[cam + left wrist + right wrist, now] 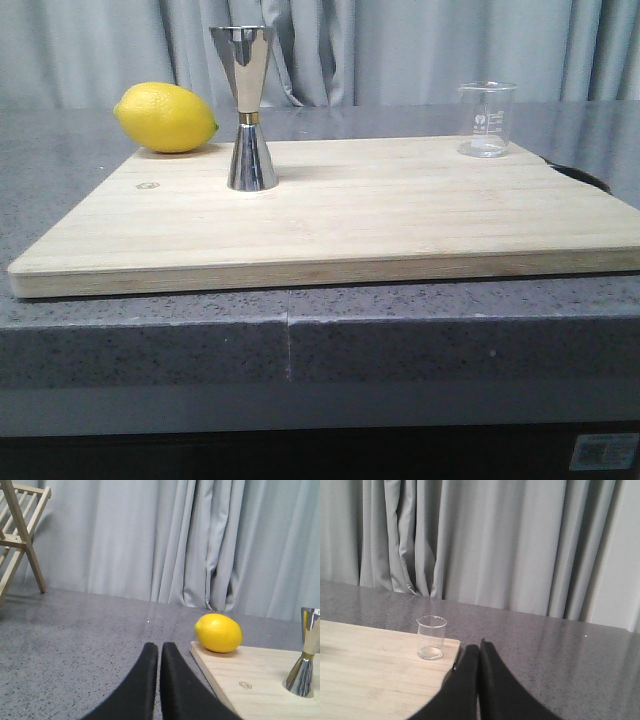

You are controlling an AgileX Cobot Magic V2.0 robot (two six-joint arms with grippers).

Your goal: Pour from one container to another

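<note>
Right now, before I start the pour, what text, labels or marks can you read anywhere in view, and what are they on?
Beaker: faint white printed marks, too small to read.
Sticker below the counter edge, bottom right of the front view: code-like pattern, too blurred to read.
Cutting board: small stamped mark near the lemon, not legible.
Jigger: no text visible.

On the cutting board (pixel 350 220), the jigger (pixel 249 110) stands left of centre, the lemon (pixel 165 117) behind it at the far-left corner, the beaker (pixel 486 120) far right
</note>
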